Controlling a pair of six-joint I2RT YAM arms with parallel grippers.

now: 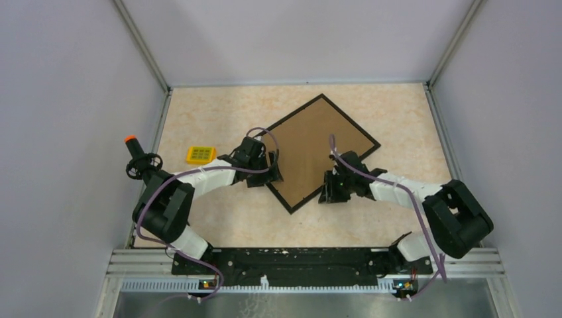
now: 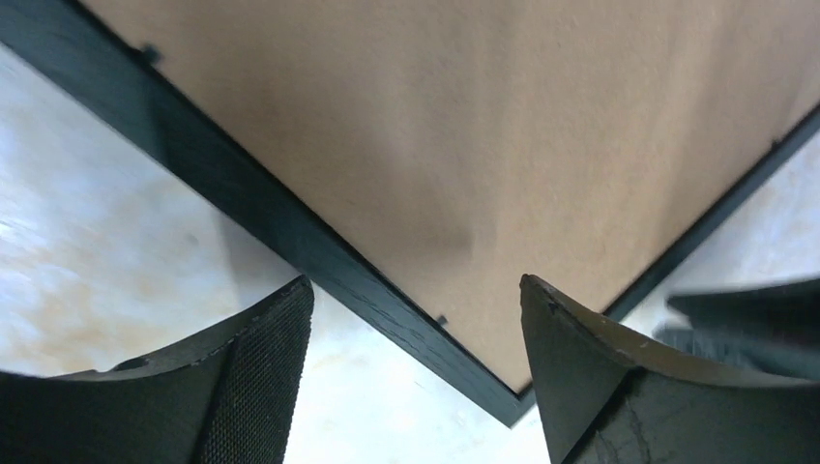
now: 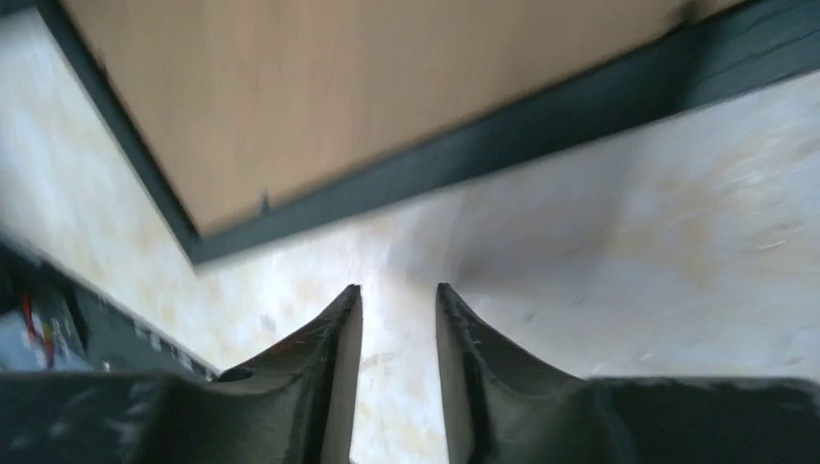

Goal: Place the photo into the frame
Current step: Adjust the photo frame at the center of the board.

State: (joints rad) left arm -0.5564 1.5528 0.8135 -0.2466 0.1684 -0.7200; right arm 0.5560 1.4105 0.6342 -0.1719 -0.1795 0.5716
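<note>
The black frame (image 1: 351, 120) lies flat on the table as a diamond, with a brown cardboard sheet (image 1: 318, 149) filling it. The photo is not in view. My left gripper (image 1: 272, 169) is open and empty at the frame's lower left edge. In the left wrist view the gripper (image 2: 416, 302) straddles the black edge (image 2: 290, 237) near the frame's near corner, above the brown sheet (image 2: 483, 126). My right gripper (image 1: 329, 188) sits by the lower right edge. In the right wrist view the gripper (image 3: 398, 295) has a narrow gap, holds nothing, and is short of the frame (image 3: 464, 159).
A small yellow block (image 1: 200, 154) lies on the table to the left. A black stand with an orange tip (image 1: 136, 156) is at the left edge. Grey walls enclose the table on three sides. A black rail (image 1: 298, 258) runs along the front.
</note>
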